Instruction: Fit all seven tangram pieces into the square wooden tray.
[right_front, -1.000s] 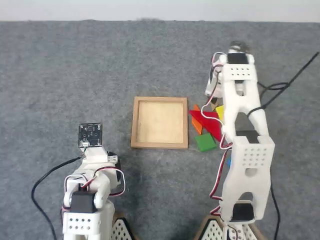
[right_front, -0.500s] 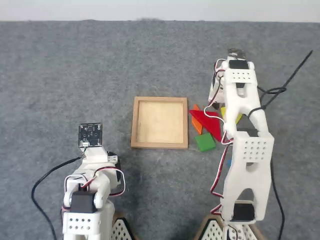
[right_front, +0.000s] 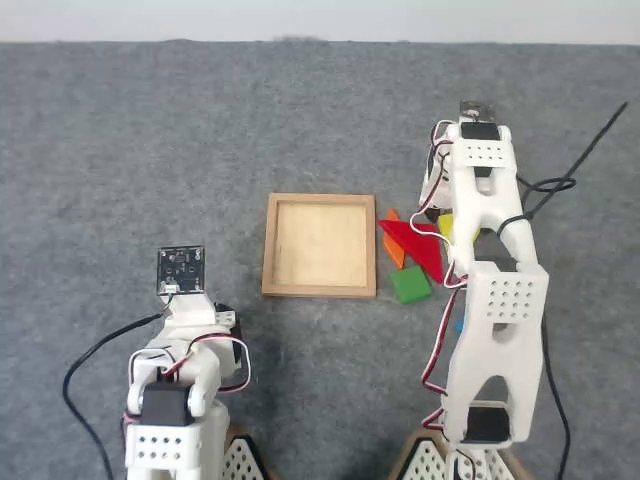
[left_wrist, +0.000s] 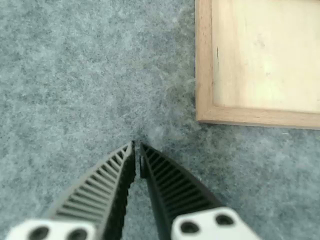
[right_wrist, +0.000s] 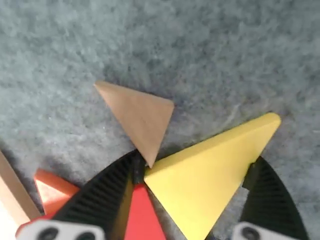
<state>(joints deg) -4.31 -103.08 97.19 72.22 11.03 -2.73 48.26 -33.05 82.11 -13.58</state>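
Note:
The square wooden tray (right_front: 320, 290) lies mid-table with nothing in it; its rim (left_wrist: 204, 75) is just ahead of my left gripper (left_wrist: 136, 148), which is shut and holds nothing. Loose pieces sit right of the tray: a red triangle (right_front: 412, 243), an orange piece (right_front: 393, 252) and a green square (right_front: 410, 284). My right gripper (right_wrist: 196, 167) is down over this pile, shut on the yellow triangle (right_wrist: 210, 185), one finger at its corner and the other against its edge. A plain wood triangle (right_wrist: 137, 112) lies just beyond, with red (right_wrist: 142, 215) and orange (right_wrist: 52, 192) pieces beside it.
The right arm (right_front: 480, 200) stretches over the pieces and hides part of them; a bit of blue (right_front: 457, 324) shows beside it. The left arm (right_front: 185, 350) rests near the front left. Grey carpet lies all around the tray, and cables trail at the right.
The right arm shifted a little nearer to its base between one second and half a second ago, then held still. The left arm has not moved.

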